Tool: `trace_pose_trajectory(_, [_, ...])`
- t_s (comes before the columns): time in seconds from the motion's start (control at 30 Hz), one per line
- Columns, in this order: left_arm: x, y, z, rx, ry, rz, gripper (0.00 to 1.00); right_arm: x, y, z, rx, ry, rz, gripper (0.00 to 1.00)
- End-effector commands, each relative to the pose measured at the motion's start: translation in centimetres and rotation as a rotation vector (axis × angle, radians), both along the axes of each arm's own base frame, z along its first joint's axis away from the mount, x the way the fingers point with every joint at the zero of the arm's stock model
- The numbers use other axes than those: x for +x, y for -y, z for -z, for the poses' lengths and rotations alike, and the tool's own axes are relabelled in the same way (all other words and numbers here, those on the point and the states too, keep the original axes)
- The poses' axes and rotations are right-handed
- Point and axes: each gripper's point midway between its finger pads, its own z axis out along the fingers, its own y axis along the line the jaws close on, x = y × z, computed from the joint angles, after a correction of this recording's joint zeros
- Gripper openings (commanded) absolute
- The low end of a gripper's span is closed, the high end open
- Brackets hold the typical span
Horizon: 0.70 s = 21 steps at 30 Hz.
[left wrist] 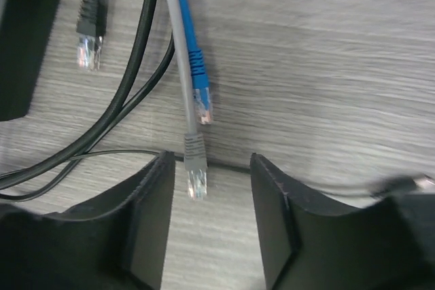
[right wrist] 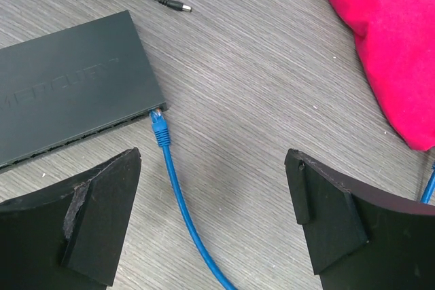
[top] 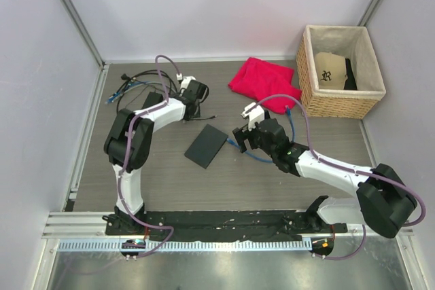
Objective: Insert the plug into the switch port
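Left of the middle of the grey wood-grain table (top: 156, 181), the left gripper (left wrist: 209, 168) stands partly open above a bundle of cables. A clear network plug with a grey boot (left wrist: 196, 180) lies in the gap between its black fingers (left wrist: 146, 215) and touches neither; a loose blue-booted plug (left wrist: 202, 100) lies just beyond it. Toward the middle lies the switch (right wrist: 68, 93), a flat, thin, dark grey box. Raised lettering on its top reads roughly MERCURY, cut off at the left edge of the right wrist view. The blue cable plug (right wrist: 158, 123) sits at the end socket on the switch's right corner; how deep it goes, I cannot tell. Just right of it hovers the right gripper (right wrist: 214, 174), jaws spread wide, holding nothing. Further right lie a crumpled red cloth (top: 265, 81) and a woven wicker basket (top: 340, 105).
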Motion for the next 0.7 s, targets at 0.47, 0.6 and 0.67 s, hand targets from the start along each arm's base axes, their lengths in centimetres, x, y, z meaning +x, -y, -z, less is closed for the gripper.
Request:
trace_pose_trajectory(0.47, [0.1,-1.2,-3.9,-0.048,0.035,-0.069,0.06,0.5,-0.3,-2.6,0.08,0.061,0.009,0.96])
trace_pose_trajectory(0.6, [0.5,-1.1,-12.5,-0.098,0.179,-0.024,0.02,0.4,-0.4,-2.9,0.088,0.063,0.002,0.95])
trace_pose_trajectory(0.67, [0.9,-1.6,-19.1,-0.113,0.297,-0.021,0.01,0.3,-0.4,-3.2,0.093,0.068,0.001,0.95])
